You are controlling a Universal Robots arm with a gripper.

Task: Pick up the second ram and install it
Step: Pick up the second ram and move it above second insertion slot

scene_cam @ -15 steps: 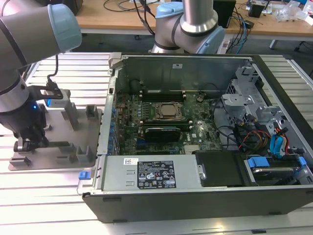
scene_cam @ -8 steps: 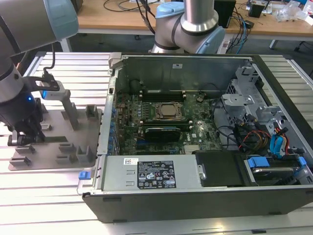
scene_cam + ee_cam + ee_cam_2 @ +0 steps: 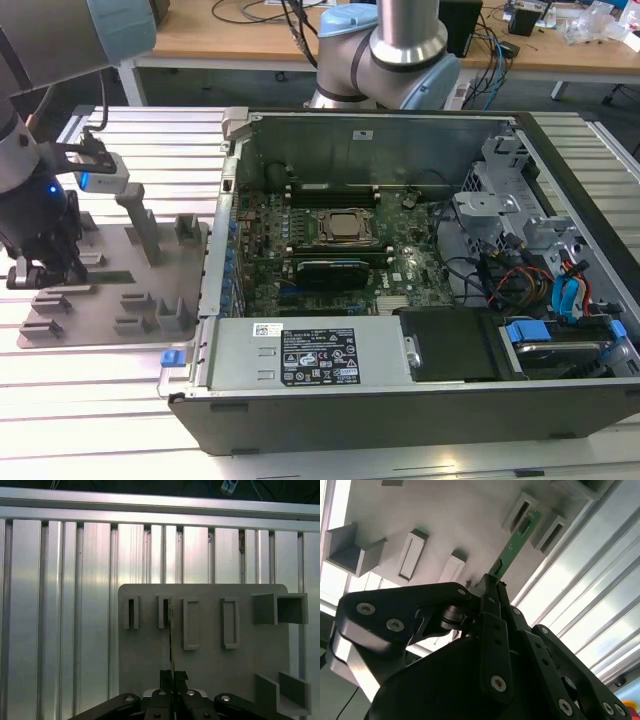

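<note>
Green in second wrist view, second ram (image 3: 515, 546) sits in gripper (image 3: 492, 583).

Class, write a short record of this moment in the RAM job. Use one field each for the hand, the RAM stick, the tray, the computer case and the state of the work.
hand: shut on the second ram, over the holder tray
second ram: green stick, far end beside the tray's slotted blocks
holder tray: grey, flat on the ribbed metal table, at the exterior view's left of the computer case
computer case: open, motherboard exposed
state of work: stick gripped at the tray, not yet in the case
</note>
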